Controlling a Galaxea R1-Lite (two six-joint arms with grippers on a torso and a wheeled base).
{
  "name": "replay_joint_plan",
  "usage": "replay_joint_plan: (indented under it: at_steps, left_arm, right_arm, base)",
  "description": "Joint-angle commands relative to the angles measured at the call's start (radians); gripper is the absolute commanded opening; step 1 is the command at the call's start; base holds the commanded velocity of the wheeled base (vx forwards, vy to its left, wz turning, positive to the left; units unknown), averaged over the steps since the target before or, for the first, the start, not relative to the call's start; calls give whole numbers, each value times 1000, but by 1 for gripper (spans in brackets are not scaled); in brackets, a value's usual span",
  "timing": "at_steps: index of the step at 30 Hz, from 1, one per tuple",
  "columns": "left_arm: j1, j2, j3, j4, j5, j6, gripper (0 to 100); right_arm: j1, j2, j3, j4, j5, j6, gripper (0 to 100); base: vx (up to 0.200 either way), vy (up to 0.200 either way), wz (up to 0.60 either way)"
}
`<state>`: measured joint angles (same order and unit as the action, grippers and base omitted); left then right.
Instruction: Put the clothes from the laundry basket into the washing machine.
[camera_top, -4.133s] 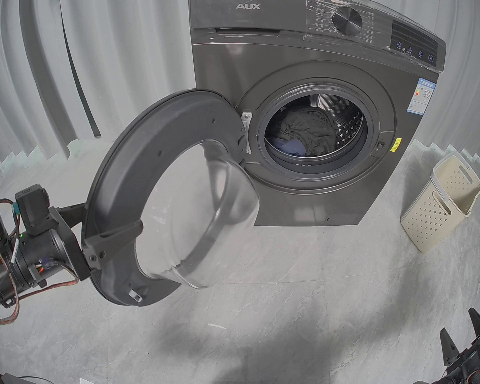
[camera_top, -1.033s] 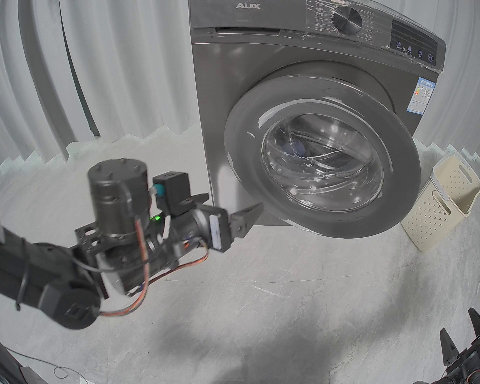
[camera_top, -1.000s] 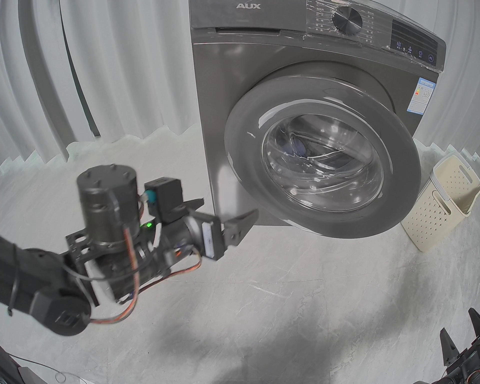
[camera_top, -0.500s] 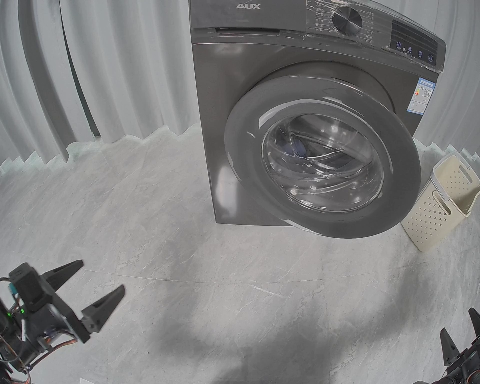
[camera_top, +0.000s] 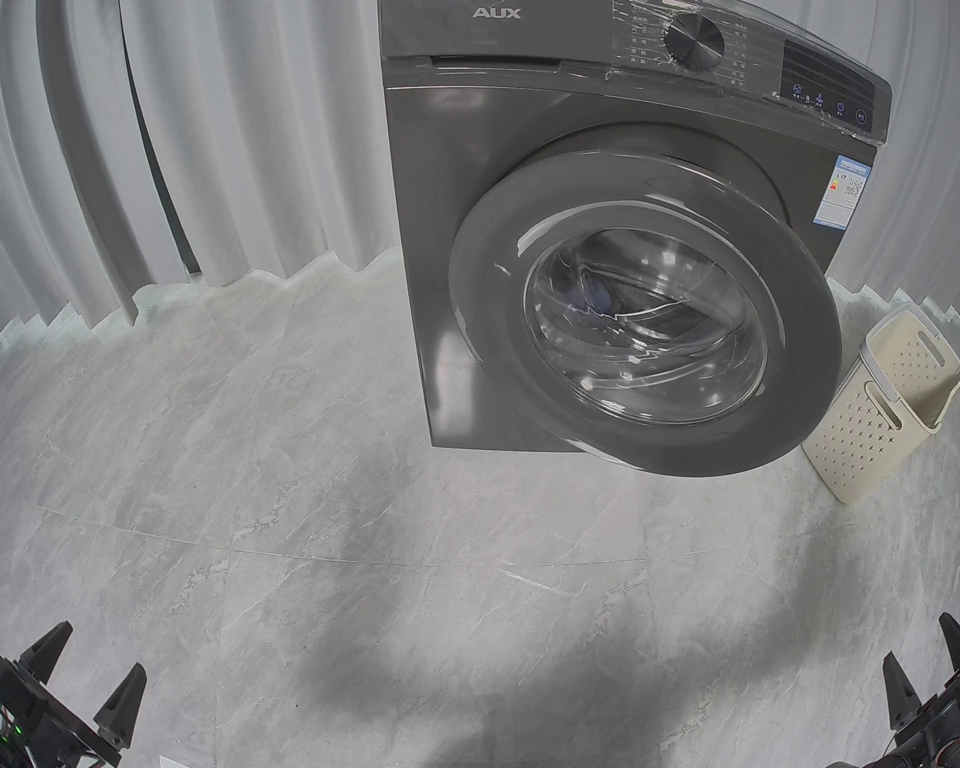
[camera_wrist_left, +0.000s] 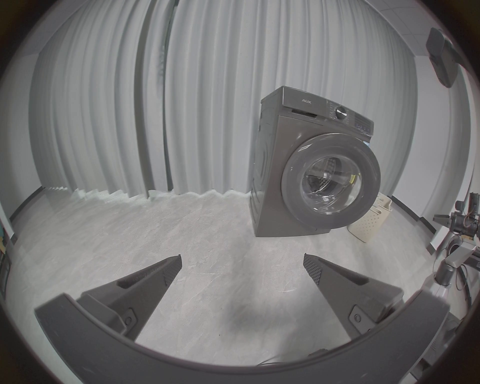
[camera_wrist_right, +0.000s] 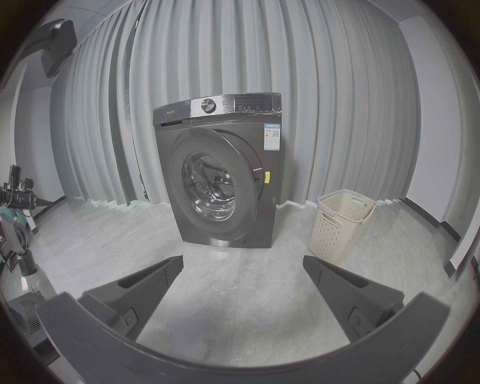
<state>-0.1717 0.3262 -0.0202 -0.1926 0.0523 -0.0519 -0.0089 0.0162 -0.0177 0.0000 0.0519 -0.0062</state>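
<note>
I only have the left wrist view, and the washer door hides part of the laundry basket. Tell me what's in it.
Observer: In the right wrist view the laundry basket stands beside the washing machine, not touching it. The part of its inside that shows holds no clothes.
Operator: Check the drum through the glass.
Observer: The head view shows a blue cloth behind the glass of the door. Reflections hide the rest.
Operator: Report the right hand.
Observer: The right hand is open, with nothing between its fingers.
</note>
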Motion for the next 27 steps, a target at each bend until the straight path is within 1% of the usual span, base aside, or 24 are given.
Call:
replay_joint_plan:
  at_steps: [1, 3, 4, 5, 6, 8, 9, 10, 12, 14, 15, 17, 18, 19, 20, 22, 23, 25, 27]
  left_arm:
    - [106, -245, 20, 117, -28, -17, 100]
    - [113, -248, 20, 114, -29, -32, 100]
    - [132, -257, 20, 117, -28, -36, 100]
    - [159, -269, 20, 122, -32, -39, 100]
    - [192, -288, 20, 128, -32, -40, 100]
    - [196, -289, 20, 130, -19, -34, 100]
    - [195, -289, 20, 130, -9, -42, 100]
    - [195, -289, 20, 130, 1, -42, 100]
    - [193, -291, 20, 128, 15, -28, 100]
    - [190, -295, 20, 130, 34, 0, 100]
    - [189, -300, 20, 136, 43, 26, 100]
    - [187, -302, 20, 137, 47, 35, 100]
    - [186, -302, 20, 137, 47, 32, 100]
    - [184, -308, 20, 140, 32, 29, 100]
    - [176, -317, 20, 165, 3, 41, 100]
    - [172, -323, 11, 228, -74, 50, 100]
    - [172, -323, 6, 232, -92, 50, 100]
    - [172, -325, 16, 208, -77, 58, 100]
    - [170, -325, 17, 199, -75, 60, 100]
  right_arm:
    - [0, -9, -82, -141, 13, 8, 100]
    - [4, 45, -145, -147, 31, 6, 100]
    - [10, 79, -156, -144, 48, 6, 100]
    - [20, 116, -159, -141, 82, 9, 100]
    - [30, 163, -156, -133, 124, 11, 100]
    - [46, 281, -154, -127, 177, 31, 100]
    - [58, 364, -160, -140, 204, 57, 100]
    - [70, 424, -168, -144, 218, 71, 100]
    - [93, 508, -186, -169, 241, 77, 100]
    - [129, 619, -222, -190, 272, 77, 100]
    - [142, 660, -235, -192, 275, 75, 100]
    - [161, 712, -252, -198, 278, 75, 100]
    - [179, 748, -266, -204, 279, 77, 100]
    - [204, 778, -272, -212, 279, 80, 100]
    - [224, 794, -275, -221, 279, 86, 100]
    - [254, 828, -283, -241, 278, 87, 100]
    - [262, 854, -292, -256, 276, 87, 100]
    - [259, 913, -317, -288, 276, 95, 100]
    - [261, 956, -324, -318, 276, 112, 100]
  base:
    - [0, 0, 0]
    - [0, 0, 0]
    - [0, 0, 0]
    - [0, 0, 0]
    - [0, 0, 0]
    - [0, 0, 0]
    - [0, 0, 0]
    - [0, 0, 0]
    - [0, 0, 0]
    - [0, 0, 0]
    - [0, 0, 0]
    - [0, 0, 0]
    - [0, 0, 0]
    - [0, 0, 0]
    - [0, 0, 0]
    - [0, 0, 0]
    - [0, 0, 0]
    - [0, 0, 0]
    - [0, 0, 0]
